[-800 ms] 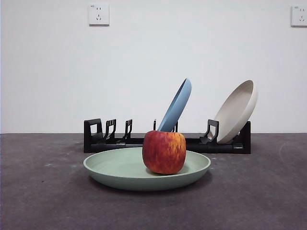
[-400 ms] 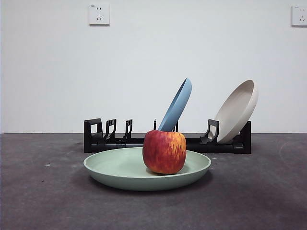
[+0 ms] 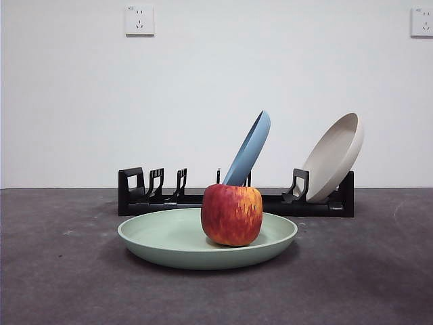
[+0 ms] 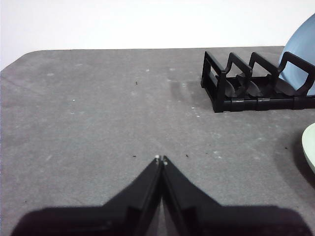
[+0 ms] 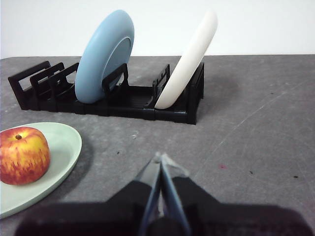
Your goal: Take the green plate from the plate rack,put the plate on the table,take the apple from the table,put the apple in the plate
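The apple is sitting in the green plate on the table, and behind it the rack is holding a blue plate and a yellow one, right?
Not quite. The apple does sit in the green plate on the table, but the rack holds a blue plate and a beige plate, not a yellow one. The front view shows this.
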Controlling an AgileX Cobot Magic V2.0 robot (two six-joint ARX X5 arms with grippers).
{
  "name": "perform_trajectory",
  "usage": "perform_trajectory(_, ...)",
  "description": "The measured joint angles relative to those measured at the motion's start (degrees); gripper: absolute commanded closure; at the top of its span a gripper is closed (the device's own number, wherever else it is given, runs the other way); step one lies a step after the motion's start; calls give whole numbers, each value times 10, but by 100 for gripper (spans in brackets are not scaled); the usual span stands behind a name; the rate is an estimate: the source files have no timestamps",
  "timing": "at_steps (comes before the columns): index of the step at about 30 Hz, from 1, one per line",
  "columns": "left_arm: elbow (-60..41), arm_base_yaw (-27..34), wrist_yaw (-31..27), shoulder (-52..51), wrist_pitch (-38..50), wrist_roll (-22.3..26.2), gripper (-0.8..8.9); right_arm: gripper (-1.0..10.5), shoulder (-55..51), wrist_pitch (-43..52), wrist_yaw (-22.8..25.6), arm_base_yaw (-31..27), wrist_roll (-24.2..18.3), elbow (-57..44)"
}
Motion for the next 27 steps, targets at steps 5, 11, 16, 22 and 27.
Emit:
perform_trajectory(5, 0, 0, 0, 0, 0, 0, 817, 946, -3, -15, 2, 0, 2, -4)
perform_trajectory(11, 0, 0, 0, 0, 0, 0, 816, 946, -4, -15, 2, 0, 4, -4)
perform_trajectory(16, 0, 0, 0, 0, 0, 0, 816, 946, -4, -15, 2, 0, 11, -4)
perform_trajectory(22, 0, 0, 0, 0, 0, 0, 817, 946, -4, -15, 2, 0, 13, -4)
perform_trajectory(27, 0, 0, 0, 0, 0, 0, 817, 946, -4, -15, 2, 0, 13, -4)
